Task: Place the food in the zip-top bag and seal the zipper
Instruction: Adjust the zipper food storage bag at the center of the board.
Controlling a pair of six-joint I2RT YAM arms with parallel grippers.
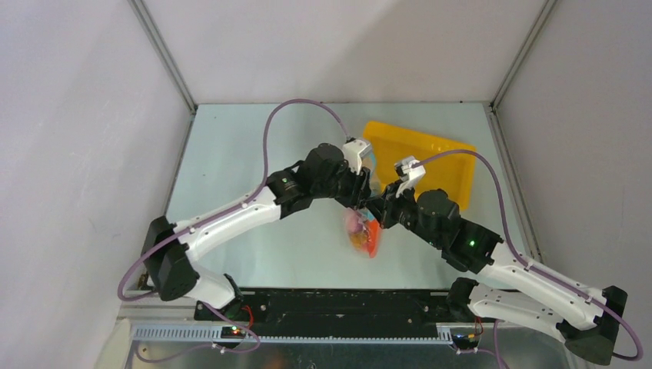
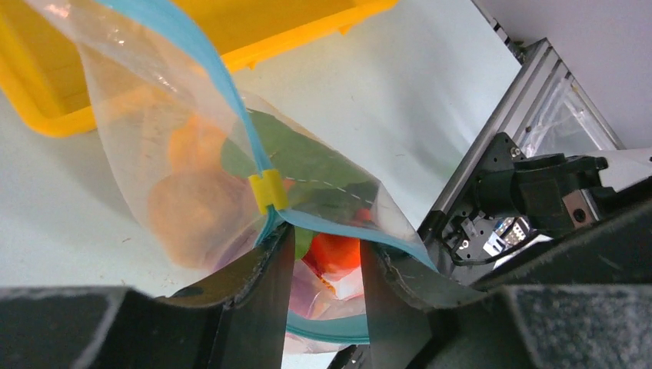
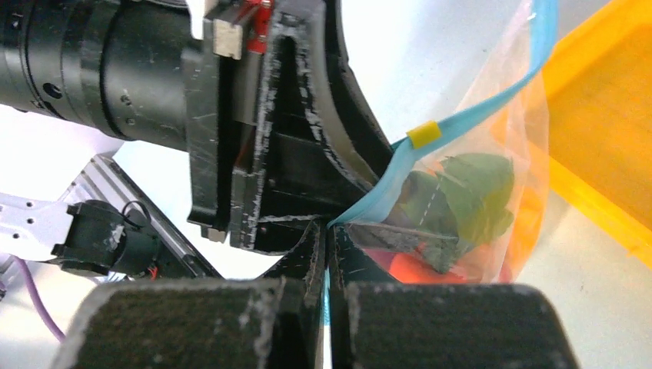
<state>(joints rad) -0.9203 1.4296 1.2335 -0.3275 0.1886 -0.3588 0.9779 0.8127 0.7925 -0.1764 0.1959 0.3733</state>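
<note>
The clear zip-top bag [image 1: 361, 234] hangs between both grippers above the table, holding the food: an orange fruit [image 2: 192, 146], a peach [image 2: 192, 219], a green leaf [image 2: 296, 157] and a red-orange carrot [image 2: 336, 254]. The teal zipper [image 2: 192, 46] carries a yellow slider [image 2: 267, 192]. My left gripper [image 2: 323, 246] has its fingers apart at the bag's mouth, with the teal strip running round them and the carrot showing in the gap. My right gripper [image 3: 328, 231] is shut on the zipper [image 3: 492, 104] at the mouth's end, beside the left gripper [image 1: 361, 196]. The slider [image 3: 424, 134] sits just beyond.
The yellow tray [image 1: 419, 146] stands right behind the bag, close to both grippers; its rim shows in the left wrist view [image 2: 307, 42] and the right wrist view [image 3: 607, 138]. Enclosure walls bound the table on the left, back and right.
</note>
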